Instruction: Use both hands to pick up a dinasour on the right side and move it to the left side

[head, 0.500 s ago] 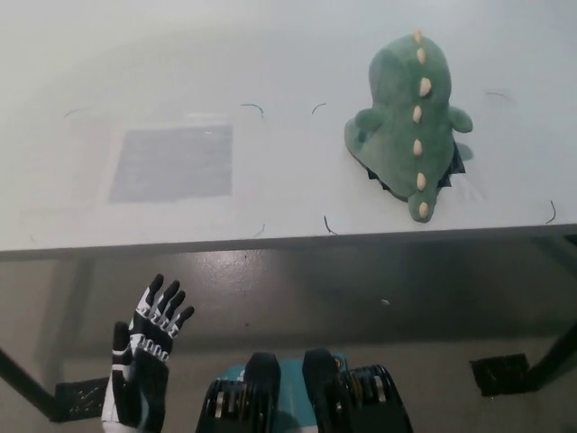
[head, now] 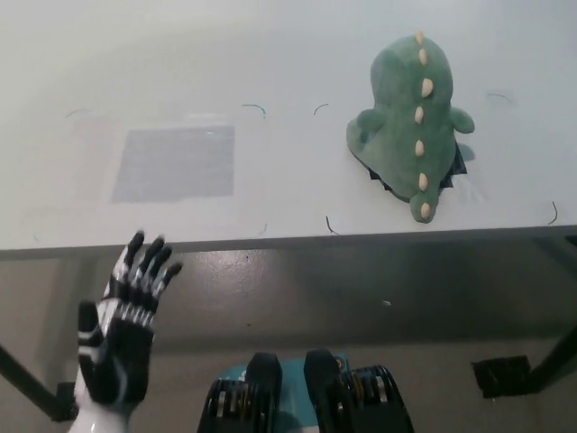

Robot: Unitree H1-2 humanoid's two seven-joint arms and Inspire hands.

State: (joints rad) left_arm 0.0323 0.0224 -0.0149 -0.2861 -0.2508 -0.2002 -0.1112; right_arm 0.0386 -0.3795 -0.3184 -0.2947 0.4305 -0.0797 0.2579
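1. The green plush dinosaur (head: 410, 126), soft fabric with a row of cream spikes running along its back and tail, lies on the right part of the pale white surface (head: 288, 72), its tail tip pointing toward the near edge.
2. The dinosaur rests partly over a small dark patch (head: 453, 170) that peeks out from beneath its body on the right and lower sides.
3. Nothing touches the dinosaur; both its stubby side limbs rest on the surface.
4. To the left, well apart from the dinosaur, a grey rectangular patch (head: 174, 162) lies flat on the surface.
5. Several thin dark curved marks (head: 255, 108) sit on the surface around the area between the grey rectangular patch and the dinosaur, and one more lies near the right edge.
6. The left hand (head: 122, 338) hovers at the lower left, below the near edge of the surface, not over it; its palm side looks dark with white bands, and its fingers are spread apart and extended, holding nothing.
7. The fingertips (head: 137, 240) of the left hand reach up close to the near edge of the surface, well apart from the dinosaur.
8. The right hand does not appear in the view.
9. Below the surface, a glossy grey floor (head: 361, 289) shows, with a dark table leg (head: 554, 356) at the lower right.
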